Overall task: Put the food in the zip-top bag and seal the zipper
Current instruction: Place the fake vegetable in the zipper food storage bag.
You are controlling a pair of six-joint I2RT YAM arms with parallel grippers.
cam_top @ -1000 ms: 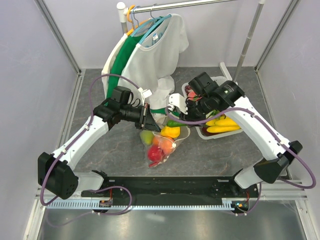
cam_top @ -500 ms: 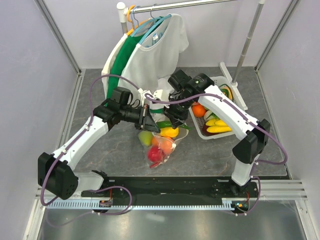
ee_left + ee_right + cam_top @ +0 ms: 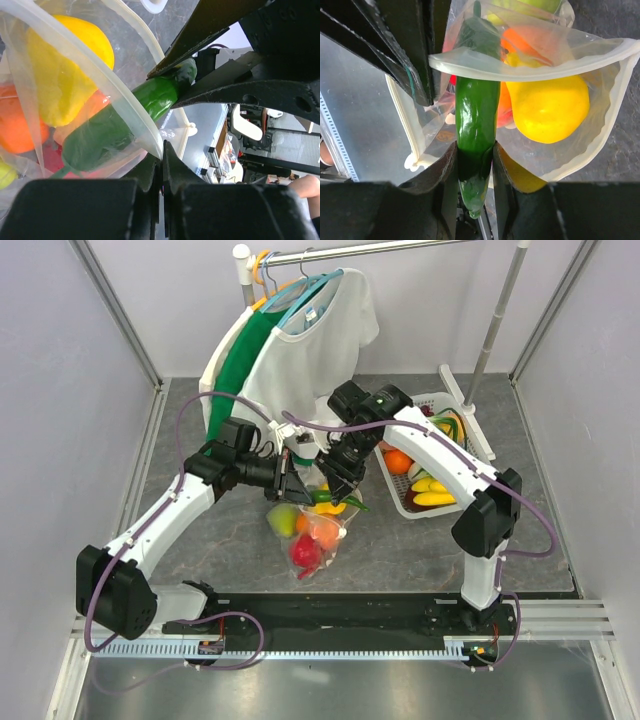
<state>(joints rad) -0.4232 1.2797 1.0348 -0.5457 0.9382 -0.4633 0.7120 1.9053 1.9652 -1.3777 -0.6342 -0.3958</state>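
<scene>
Zip-top bag [image 3: 580, 135]: clear, floppy film edged by a thick pale zipper [image 3: 520, 70], held mouth-open by my left gripper alone. My left gripper [image 3: 162, 155] is pinched flat on the rim at one corner. My right gripper [image 3: 475, 165] is clamped around a smooth, glossy green pepper [image 3: 476, 110] whose far end is past the rim and inside the bag. Contents noted: a rounded yellow lemon [image 3: 547, 107], touching the pepper, plus orange and red pieces, all shiny.
</scene>
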